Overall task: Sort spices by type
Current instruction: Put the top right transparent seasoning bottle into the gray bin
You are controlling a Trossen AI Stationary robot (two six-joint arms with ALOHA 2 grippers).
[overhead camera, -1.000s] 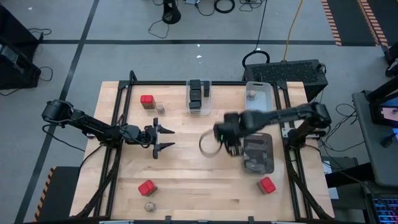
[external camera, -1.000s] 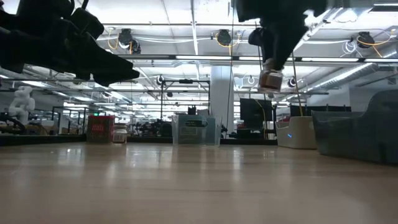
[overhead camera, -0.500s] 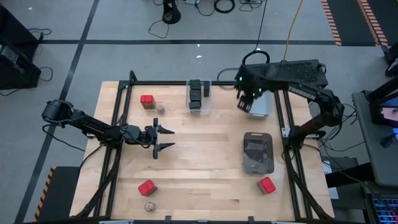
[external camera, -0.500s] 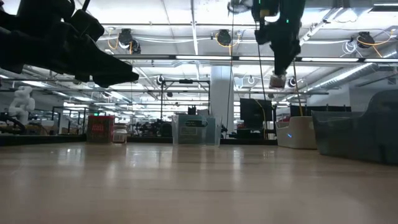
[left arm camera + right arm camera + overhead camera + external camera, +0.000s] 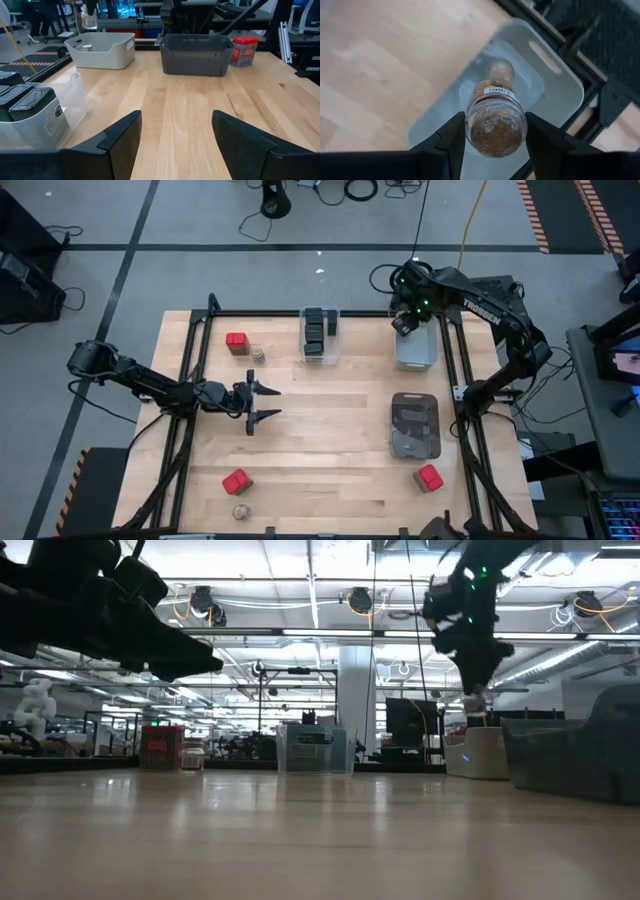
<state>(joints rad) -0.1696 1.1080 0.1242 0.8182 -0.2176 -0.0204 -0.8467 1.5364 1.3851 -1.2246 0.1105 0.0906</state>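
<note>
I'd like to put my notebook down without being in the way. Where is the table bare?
The widest bare wood lies in the middle, between the left end effector and the dark bin. The back edge is crowded: red tin, clear bin, white bin, where the right end effector holds a jar.

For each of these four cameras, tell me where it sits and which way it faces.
High: overhead, straight down on the wooden table; both arms show.
Low: tabletop height, level across; arms hang from above.
Left wrist: past the open left pincer toward the dark grey plastic bin.
Right wrist: down past the right pincer, gripping a round glass spice jar.
Both wrist views share the white plastic bin.
</note>
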